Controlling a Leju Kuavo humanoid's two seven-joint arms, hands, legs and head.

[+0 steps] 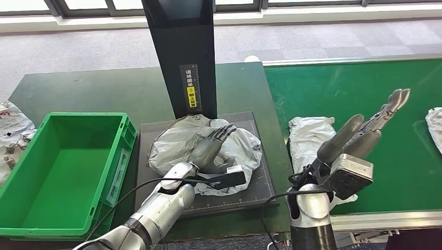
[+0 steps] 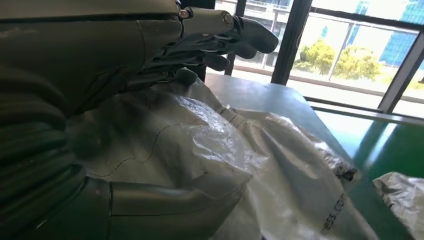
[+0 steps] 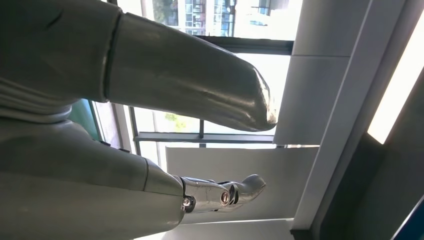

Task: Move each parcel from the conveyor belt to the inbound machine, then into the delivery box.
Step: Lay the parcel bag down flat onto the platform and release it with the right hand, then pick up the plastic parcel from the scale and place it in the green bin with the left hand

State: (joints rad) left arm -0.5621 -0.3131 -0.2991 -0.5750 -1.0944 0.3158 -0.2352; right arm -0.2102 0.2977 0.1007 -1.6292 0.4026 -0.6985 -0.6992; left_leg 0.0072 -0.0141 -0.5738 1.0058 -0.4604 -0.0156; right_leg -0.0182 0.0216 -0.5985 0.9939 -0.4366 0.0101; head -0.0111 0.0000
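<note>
A crumpled grey parcel (image 1: 242, 148) lies on the black platform of the inbound machine (image 1: 256, 195), under its black scanner column (image 1: 180, 52). My left hand (image 1: 208, 148) is open over it, not gripping it. My right hand (image 1: 365, 130) is raised above the green conveyor belt (image 1: 354, 83), fingers spread and holding nothing; its thumb (image 3: 190, 85) shows against the windows. A white parcel (image 1: 307, 138) lies on the belt just left of that hand.
An empty green delivery box (image 1: 125, 151) stands left of the platform. Another white parcel (image 1: 435, 127) lies at the belt's right edge. More bags (image 1: 10, 130) lie at the far left of the dark table (image 1: 94, 88).
</note>
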